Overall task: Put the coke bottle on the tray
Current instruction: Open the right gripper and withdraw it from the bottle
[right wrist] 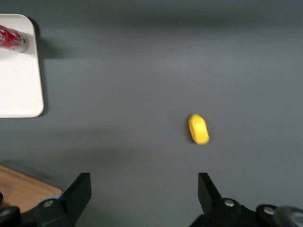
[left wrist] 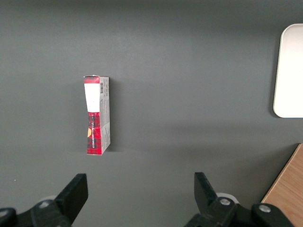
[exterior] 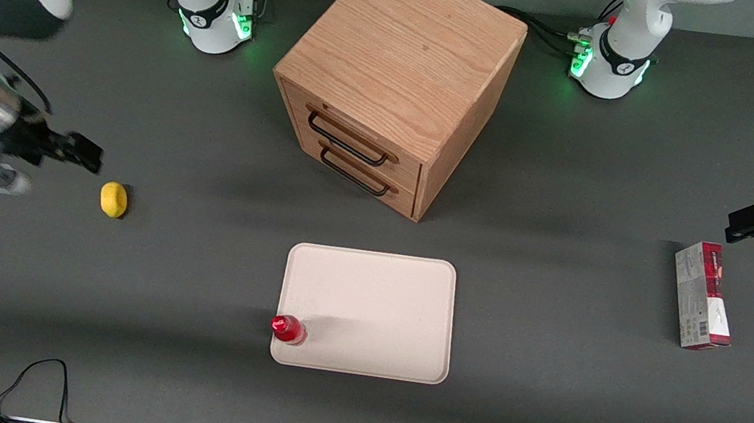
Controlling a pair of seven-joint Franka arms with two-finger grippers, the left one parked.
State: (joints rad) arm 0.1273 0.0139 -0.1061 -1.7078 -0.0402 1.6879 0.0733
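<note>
1. On the corner of the large flat cream rectangular tray [exterior: 372, 299] nearest the front camera and toward the working arm's end: small red-labelled coke bottle [exterior: 287, 329] with a clear, pale base and a red cap, standing upright just inside the low rim, resting on the tray surface and touched by nothing

2. Well apart from that bottle, above bare dark table toward the working arm's end: black two-finger gripper [exterior: 81, 152] of the right arm, jaws spread wide and empty in the wrist view, so holding nothing

3. Just beside the gripper on the table: small yellow lemon-like lump [exterior: 114, 199], untouched and no part of the job

4. Farther from the front camera than the tray: wooden two-drawer box [exterior: 395, 81], both drawers shut

5. Toward the parked arm's end: red-and-white carton [exterior: 702, 295], lying flat

6. Judged from this layout: placement done, with the bottle rather close to the tray's edge, hence some risk of tipping off if nudged
</note>
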